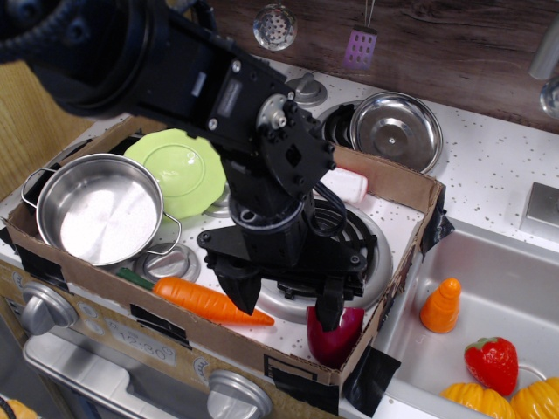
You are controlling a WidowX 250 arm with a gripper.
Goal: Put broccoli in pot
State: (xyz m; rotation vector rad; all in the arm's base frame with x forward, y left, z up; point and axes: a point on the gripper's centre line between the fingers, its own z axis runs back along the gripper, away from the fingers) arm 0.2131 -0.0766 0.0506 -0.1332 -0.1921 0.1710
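Nearest the camera, at the front wall of the cardboard tray (175,325), lay an orange toy carrot (205,301) and a dark red vegetable piece (333,334). The gripper (288,305) hung just above them, over the stove burner (367,253), with its fingers (243,292) spread apart and nothing between them; the right fingertip stood at the upper edge of the red piece, and whether it touched could not be told.

The broccoli could not be seen anywhere; if it lay in the tray, the arm probably hid it. So the step in hand looked like the reach toward a pick, with no grasp yet made. The next move would call for finding the broccoli, lowering the spread fingers around it, and then carrying it left to the pot.

The black arm came in from the upper left and bent steeply down, wrist pointing almost straight at the desk.

Further back on the left stood the pot (96,209), empty, well apart from the gripper, with a light-green plate (179,166) just behind it. Beyond the tray sat a shallow steel bowl (397,129), and to the right the sink (515,288) held a strawberry (492,362) and other toy food.
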